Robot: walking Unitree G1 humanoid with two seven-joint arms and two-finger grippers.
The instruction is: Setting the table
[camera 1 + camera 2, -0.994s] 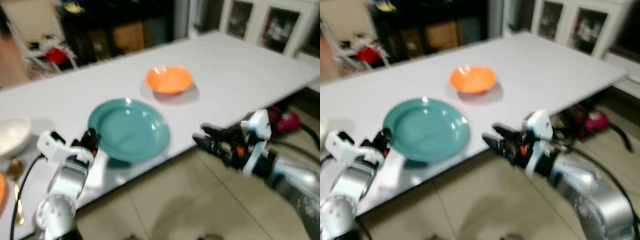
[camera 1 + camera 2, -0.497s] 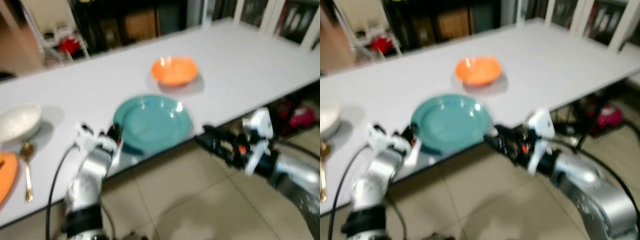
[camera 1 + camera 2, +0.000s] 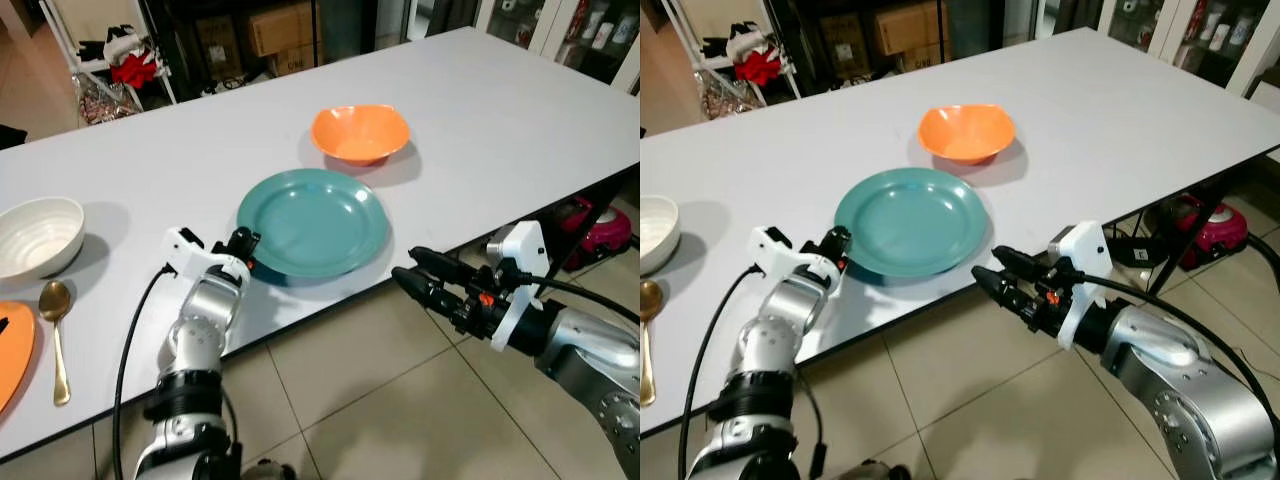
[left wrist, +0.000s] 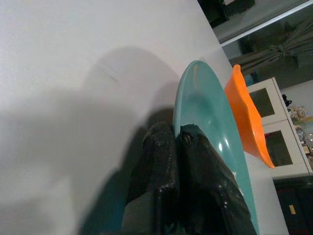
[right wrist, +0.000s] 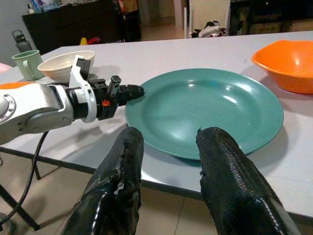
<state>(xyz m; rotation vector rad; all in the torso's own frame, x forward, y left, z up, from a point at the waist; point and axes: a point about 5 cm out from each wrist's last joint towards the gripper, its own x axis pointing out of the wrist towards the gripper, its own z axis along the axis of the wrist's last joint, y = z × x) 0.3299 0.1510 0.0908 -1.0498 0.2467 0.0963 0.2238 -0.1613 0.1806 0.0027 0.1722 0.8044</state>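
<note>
Left eye view: white table (image 3: 500, 110) running from near left to far right; teal plate (image 3: 312, 222) held a little above the table close to the near edge; orange bowl (image 3: 360, 133) just beyond it, apart from it; white bowl (image 3: 36, 235) far to the left; gold spoon (image 3: 56, 335) near that bowl, beside the rim of an orange plate (image 3: 10, 355) at the left border; left gripper (image 3: 243, 250) at the left rim of the teal plate, fingers clenched on that rim; right gripper (image 3: 415, 272) off the table, over the tiled floor (image 3: 380, 400) just right of the near edge, fingers parted and holding nothing.

Right eye view: same layout; teal plate (image 3: 911, 221) between the two grippers, left gripper (image 3: 835, 247) touching its rim, right gripper (image 3: 995, 272) near the table edge but clear of the plate; pink object (image 3: 1197, 222) on the floor under the table at the right.

Left wrist view: black fingers (image 4: 161, 171) pressed together on the edge of the teal plate (image 4: 205, 112); orange bowl (image 4: 247, 120) just behind.

Right wrist view: two black fingers (image 5: 230, 176) spread wide, pointed at the near side of the teal plate (image 5: 210, 110); left gripper (image 5: 128, 92) pinching the left rim; orange bowl (image 5: 286, 63) to one side; white bowl (image 5: 61, 61) and a green mug (image 5: 27, 63) further back.
</note>
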